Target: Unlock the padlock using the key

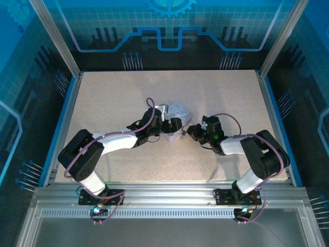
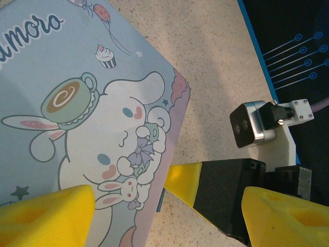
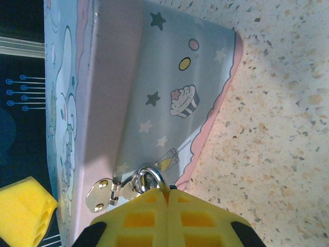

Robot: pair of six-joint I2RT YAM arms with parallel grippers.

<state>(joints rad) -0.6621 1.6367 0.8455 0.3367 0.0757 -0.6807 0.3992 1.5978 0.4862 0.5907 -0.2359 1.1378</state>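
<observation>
Tabletop (image 1: 103,92), pale and speckled, is carrying the pastel cartoon tin (image 2: 77,77) near its middle, and we are working at the tin's side wall, where both arms are meeting. Our left gripper (image 2: 167,208) is standing spread wide. One yellow finger is lying over the lid's near corner and the other is sitting well off past the tin's edge, and we cannot tell whether either is pressing on the tin. Our right gripper (image 3: 167,195) is showing its pads pressed together, their tips just beside the small silver hasp (image 3: 103,191) on that wall. The padlock (image 3: 152,176) is hanging from the hasp, its shackle loop poking out just above the pressed pads while its body is hiding behind them. The key is too small to make out; we are judging it is either pinched between those pads or seated in the lock, but we cannot say which. To do this step well, we are wanting the left gripper bracing the tin against sliding. We are also wanting the right wrist turning slowly about the keyway's own axis rather than levering sideways, since so thin a key is likely to slip or bend.
</observation>
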